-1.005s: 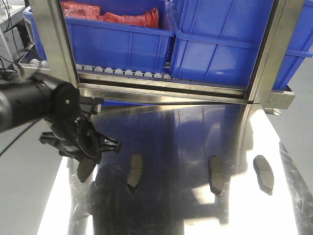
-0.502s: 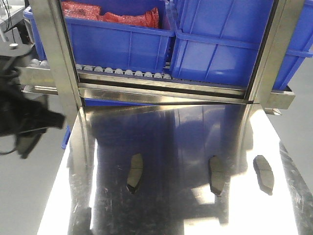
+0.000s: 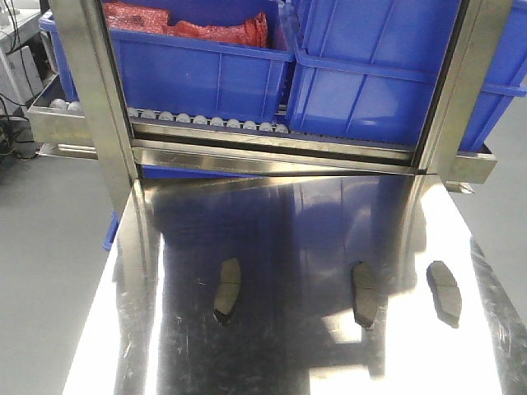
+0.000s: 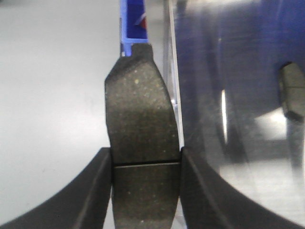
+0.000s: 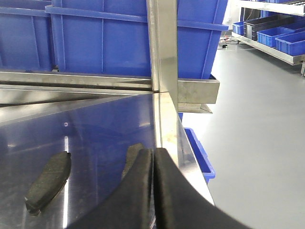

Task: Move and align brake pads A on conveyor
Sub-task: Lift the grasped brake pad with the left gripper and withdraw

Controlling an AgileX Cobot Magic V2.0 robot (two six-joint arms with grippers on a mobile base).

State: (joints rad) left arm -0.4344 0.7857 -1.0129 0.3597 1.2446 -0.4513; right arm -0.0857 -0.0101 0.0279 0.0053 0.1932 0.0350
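The left tool is clamped on one brake pad, with its fingers pressing the two side edges at the thin groove. This pad sits over the edge of the counter, with floor at its 9 o'clock. The right tool is pressed together and empty. Three other pads lie in a row on the counter, toward 3 o'clock. The conveyor is not in view. The pad looks stiff, dense and rough-faced, so a hold across its middle should stop it tipping.
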